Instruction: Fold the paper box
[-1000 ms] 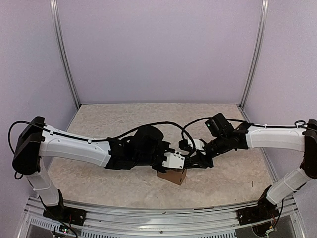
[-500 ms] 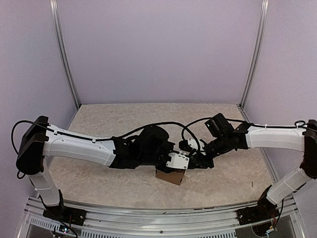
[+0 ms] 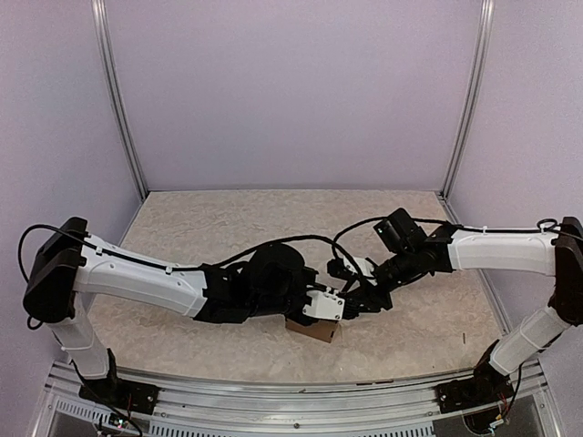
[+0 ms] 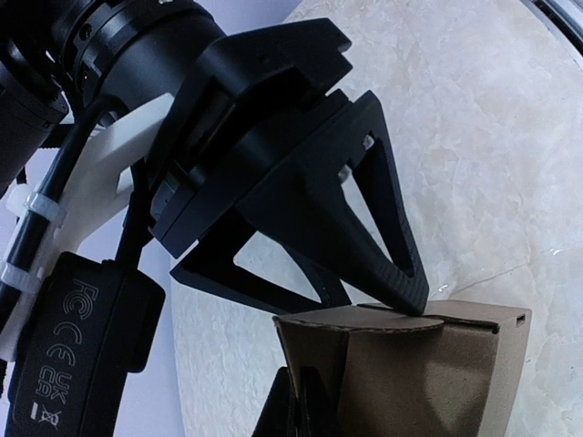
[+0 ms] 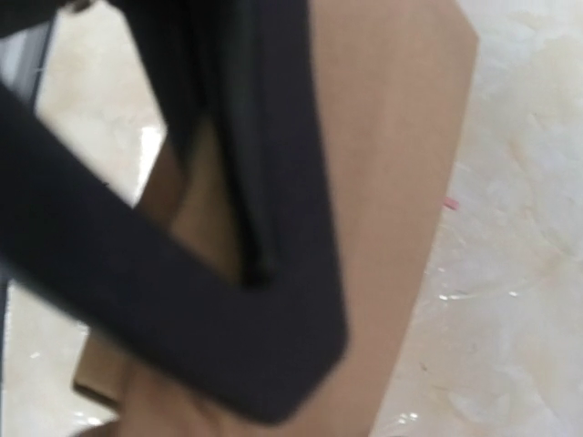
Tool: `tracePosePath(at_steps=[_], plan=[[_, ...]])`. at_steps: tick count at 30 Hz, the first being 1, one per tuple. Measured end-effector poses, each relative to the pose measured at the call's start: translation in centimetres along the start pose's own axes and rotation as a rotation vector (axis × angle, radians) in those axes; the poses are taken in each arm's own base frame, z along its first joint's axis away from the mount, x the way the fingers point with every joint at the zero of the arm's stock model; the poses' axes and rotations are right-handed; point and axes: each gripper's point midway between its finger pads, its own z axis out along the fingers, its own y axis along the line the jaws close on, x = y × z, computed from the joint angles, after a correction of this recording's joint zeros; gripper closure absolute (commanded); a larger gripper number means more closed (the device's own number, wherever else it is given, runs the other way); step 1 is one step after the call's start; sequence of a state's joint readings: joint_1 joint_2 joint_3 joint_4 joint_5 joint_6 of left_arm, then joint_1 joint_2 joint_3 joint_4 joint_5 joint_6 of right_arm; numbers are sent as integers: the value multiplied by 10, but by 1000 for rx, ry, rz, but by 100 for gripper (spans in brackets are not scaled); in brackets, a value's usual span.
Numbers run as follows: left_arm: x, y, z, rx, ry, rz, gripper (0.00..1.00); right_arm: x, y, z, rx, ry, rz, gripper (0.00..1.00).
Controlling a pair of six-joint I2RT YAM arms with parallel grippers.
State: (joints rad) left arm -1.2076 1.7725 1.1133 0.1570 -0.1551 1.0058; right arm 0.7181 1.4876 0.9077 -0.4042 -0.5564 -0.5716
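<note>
Left wrist view shows me the plain brown cardboard paper box [image 4: 428,373] already standing as a small box on the mottled beige table [image 4: 492,164], towards its near edge, between both arms. My right gripper [image 4: 408,299] has a fingertip on the rounded top tab [image 4: 383,320]; I cannot tell how wide it is open. My left gripper [image 3: 326,309] sits against the box, and its grip is unclear too. I judge that only the top closure remains

Top external: set high above the near edge of the table [image 3: 228,218] and faced toward the back wall [image 3: 291,91]; the whole surface is taken in. Left wrist: held low and very near, aimed across the paper box [image 4: 410,373]. Right wrist: even nearer, blurred. The paper box is shared by all three views.
</note>
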Motion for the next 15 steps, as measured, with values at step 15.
tracePosePath(at_steps=[15], plan=[[-7, -10, -14, -71, -33, -4, 100, -2, 13, 2, -75, -25, -2, 57]])
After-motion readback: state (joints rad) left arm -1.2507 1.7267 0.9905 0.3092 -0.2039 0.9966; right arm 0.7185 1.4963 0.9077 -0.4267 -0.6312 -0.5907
